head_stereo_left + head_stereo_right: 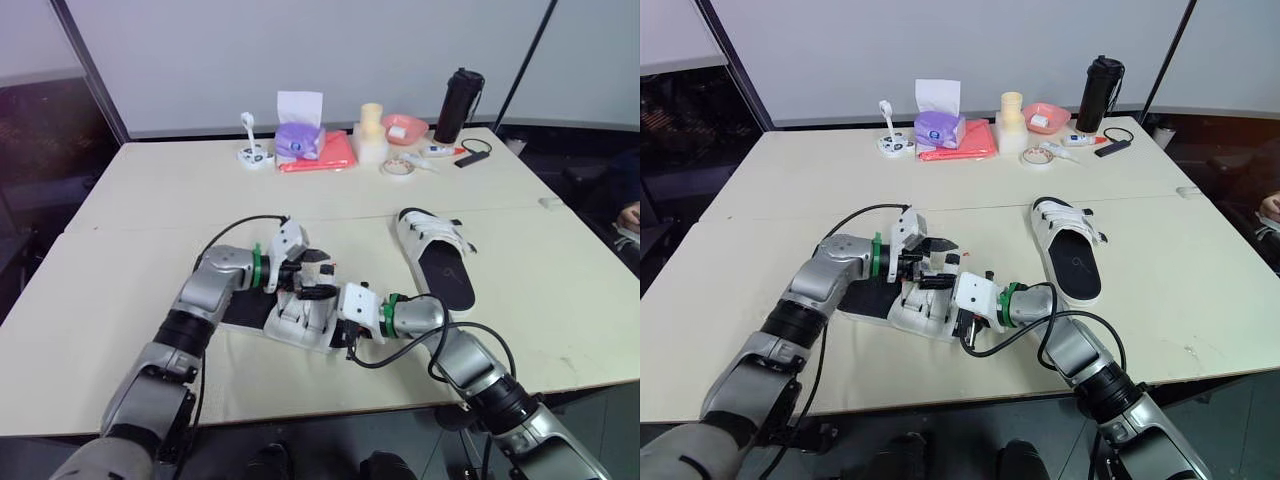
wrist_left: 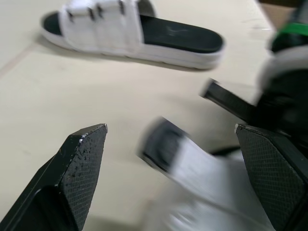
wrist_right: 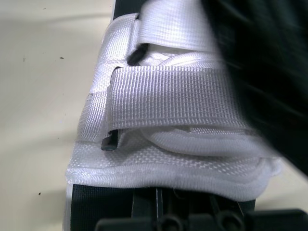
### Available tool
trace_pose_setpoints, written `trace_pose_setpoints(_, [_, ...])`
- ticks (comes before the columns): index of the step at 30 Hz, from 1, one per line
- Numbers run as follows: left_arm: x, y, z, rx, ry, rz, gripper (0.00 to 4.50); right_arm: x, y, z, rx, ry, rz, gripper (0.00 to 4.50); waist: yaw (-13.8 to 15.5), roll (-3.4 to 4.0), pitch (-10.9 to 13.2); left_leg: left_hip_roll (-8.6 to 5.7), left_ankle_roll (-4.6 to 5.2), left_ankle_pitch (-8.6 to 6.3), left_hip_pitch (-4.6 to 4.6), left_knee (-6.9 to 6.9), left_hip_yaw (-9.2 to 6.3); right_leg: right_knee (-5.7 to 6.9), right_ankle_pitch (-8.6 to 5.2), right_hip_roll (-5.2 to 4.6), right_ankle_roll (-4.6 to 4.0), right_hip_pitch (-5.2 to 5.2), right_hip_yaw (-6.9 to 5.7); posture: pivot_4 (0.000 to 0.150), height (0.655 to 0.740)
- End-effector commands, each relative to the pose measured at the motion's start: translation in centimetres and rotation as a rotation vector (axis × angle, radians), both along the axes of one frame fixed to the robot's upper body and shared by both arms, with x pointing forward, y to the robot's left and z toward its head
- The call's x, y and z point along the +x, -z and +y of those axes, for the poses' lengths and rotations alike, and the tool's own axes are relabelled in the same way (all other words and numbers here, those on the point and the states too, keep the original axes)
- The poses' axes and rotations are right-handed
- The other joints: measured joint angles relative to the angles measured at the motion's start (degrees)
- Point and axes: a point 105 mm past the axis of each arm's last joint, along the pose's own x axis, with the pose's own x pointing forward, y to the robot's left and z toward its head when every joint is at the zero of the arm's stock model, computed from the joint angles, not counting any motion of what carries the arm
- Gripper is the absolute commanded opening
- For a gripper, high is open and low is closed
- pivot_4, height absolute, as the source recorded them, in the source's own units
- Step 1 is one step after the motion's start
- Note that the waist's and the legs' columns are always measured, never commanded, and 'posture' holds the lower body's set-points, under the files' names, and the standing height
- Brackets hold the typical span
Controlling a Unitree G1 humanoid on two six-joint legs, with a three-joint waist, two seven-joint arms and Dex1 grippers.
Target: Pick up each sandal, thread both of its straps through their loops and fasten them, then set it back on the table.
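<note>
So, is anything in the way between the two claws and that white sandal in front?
Nothing visible does: the left claw and the right claw both sit right at the white strapped sandal with a black sole.

You have two sandals, white straps over black footbeds, both lying flat on the table (image 1: 140,230). The near sandal (image 1: 298,320) sits toward the front edge; the far sandal (image 1: 437,258) lies apart, to its right.

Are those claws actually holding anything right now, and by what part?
The left claw is open around a loose strap of the near sandal, not gripping. The right claw is close to it; its hold cannot be told.
</note>
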Motion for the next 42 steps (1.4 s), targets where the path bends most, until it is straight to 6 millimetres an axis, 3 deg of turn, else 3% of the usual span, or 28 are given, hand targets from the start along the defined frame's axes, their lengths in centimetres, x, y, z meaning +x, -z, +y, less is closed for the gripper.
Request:
trace_pose_setpoints(1, [1.3, -0.4, -0.3, 0.081, -0.016, -0.119, 4.42, -0.4, 4.8, -2.1, -0.145, 0.071, 0.137, 0.00, -0.1, 0.00, 0.0, 0.00, 0.00, 0.00, 0.00, 0.02, 0.00, 0.00, 0.01, 0.01, 0.01, 0.02, 0.00, 0.150, 0.7344])
trace_pose_setpoints(10, [2.6, 0.6, 1.3, 0.285, 0.000, -0.250, 4.42, -0.5, 4.9, -2.1, -0.145, 0.077, 0.138, 0.00, -0.2, 0.01, 0.0, 0.01, 0.00, 0.00, 0.00, 0.03, 0.01, 0.01, 0.08, 0.05, 0.11, 0.04, 0.01, 0.150, 0.7344])
trace_pose_setpoints(17, [2.2, 1.3, 2.4, 0.396, 0.061, -0.216, 4.42, -0.4, 5.0, -1.9, -0.145, 0.077, 0.136, 0.00, -0.4, 0.04, 0.0, 0.02, 0.00, 0.00, 0.00, 0.03, 0.01, 0.03, 0.08, 0.10, 0.12, 0.03, 0.01, 0.150, 0.7344])
trace_pose_setpoints(22, [2.9, 0.2, 3.3, 0.386, 0.008, -0.220, 4.42, -0.4, 4.9, -1.9, -0.145, 0.076, 0.134, 0.00, -0.5, 0.04, 0.0, 0.03, 0.01, 0.00, 0.00, 0.02, 0.01, 0.07, 0.08, 0.11, 0.13, 0.01, 0.02, 0.150, 0.7344])
trace_pose_setpoints(33, [5.3, -4.9, 6.2, 0.158, -0.269, -0.297, 4.42, -0.4, 5.0, -1.9, -0.145, 0.075, 0.133, 0.00, -0.5, 0.02, 0.0, 0.03, 0.01, 0.00, -0.02, 0.03, 0.00, 0.15, 0.07, 0.12, 0.13, -0.04, 0.02, 0.150, 0.7344])
trace_pose_setpoints(37, [4.2, -6.0, 6.9, 0.061, -0.249, -0.270, 4.42, -0.4, 5.0, -1.9, -0.144, 0.075, 0.133, 0.00, -0.5, 0.03, 0.0, 0.03, 0.01, 0.00, -0.02, 0.03, 0.00, 0.15, 0.07, 0.12, 0.13, -0.05, 0.02, 0.150, 0.7344])
trace_pose_setpoints(42, [0.2, -5.6, 8.8, -0.068, -0.158, -0.027, 4.42, -0.5, 5.0, -1.9, -0.143, 0.074, 0.134, 0.00, -0.7, 0.05, 0.0, 0.06, 0.01, 0.00, -0.01, 0.03, 0.02, 0.26, 0.08, 0.12, 0.11, -0.09, 0.08, 0.150, 0.7344])
